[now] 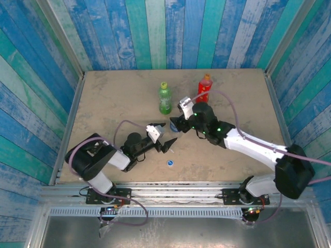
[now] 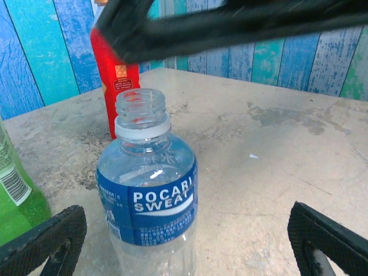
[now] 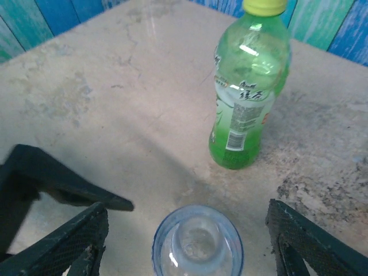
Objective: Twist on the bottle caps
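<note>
Bottles: three stand upright on the worktop (image 1: 114, 103), all in its far half and near the middle.
Green bottle (image 1: 165, 101): the tallest, standing toward the far edge and left of the red one, well apart from it. It carries a pale printed label.
Red bottle (image 1: 205, 89): nearest the far edge and right of the green bottle. From the left wrist view it rises behind the clear bottle.
Clear bottle (image 2: 148, 190): the shortest, with a blue label. It stands nearer the middle of the worktop than the other two. Its threaded neck is bare and its mouth is uncovered.
Right end effector (image 3: 187, 210): released and hanging above the clear bottle. Its fingers (image 3: 310, 241) are spread wide to either side of the uncovered mouth and do not touch it. It holds nothing.
Left end effector (image 1: 165, 138): released at full spread, low over the worktop and pointing at the clear bottle from the near left. Its fingers (image 2: 46, 238) flank the bottle's lower body with a gap on each side, so nothing is gripped.
Yellow-green cap (image 3: 264, 6): seated on top of the green bottle.
Orange cap (image 1: 207, 77): seated on top of the red bottle.
Blue cap (image 1: 169, 163): lying loose on the worktop close to the near edge, about midway along it. It is on the near side of the left end effector and apart from every bottle.
</note>
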`<state>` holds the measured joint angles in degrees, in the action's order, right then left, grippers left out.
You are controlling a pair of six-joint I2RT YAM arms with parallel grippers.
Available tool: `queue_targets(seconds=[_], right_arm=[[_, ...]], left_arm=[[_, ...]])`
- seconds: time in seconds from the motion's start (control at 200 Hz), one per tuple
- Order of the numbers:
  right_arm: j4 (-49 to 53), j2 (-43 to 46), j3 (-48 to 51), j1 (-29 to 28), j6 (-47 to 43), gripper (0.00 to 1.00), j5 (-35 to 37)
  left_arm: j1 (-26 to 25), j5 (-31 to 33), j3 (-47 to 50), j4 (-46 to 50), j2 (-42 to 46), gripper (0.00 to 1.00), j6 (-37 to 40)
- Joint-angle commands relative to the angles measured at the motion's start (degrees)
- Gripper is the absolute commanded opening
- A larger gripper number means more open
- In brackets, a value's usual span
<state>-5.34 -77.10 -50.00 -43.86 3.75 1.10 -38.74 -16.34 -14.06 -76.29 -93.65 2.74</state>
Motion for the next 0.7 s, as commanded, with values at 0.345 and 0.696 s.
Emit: queue_targets(seconds=[0.345,0.696], right_arm=[[-1.3,19.7,14.4,-0.2,4.2,0.78,7.1],[0.9,23.6,16.0,-0.2,3.8,0.78,9.6]], left_arm=[[-0.2,5.3,-10.5,-11.1,-18.1,0.94,-2.2],[-0.2,3.7,-14.9,-8.7,-21.9,0.95,-1.6]])
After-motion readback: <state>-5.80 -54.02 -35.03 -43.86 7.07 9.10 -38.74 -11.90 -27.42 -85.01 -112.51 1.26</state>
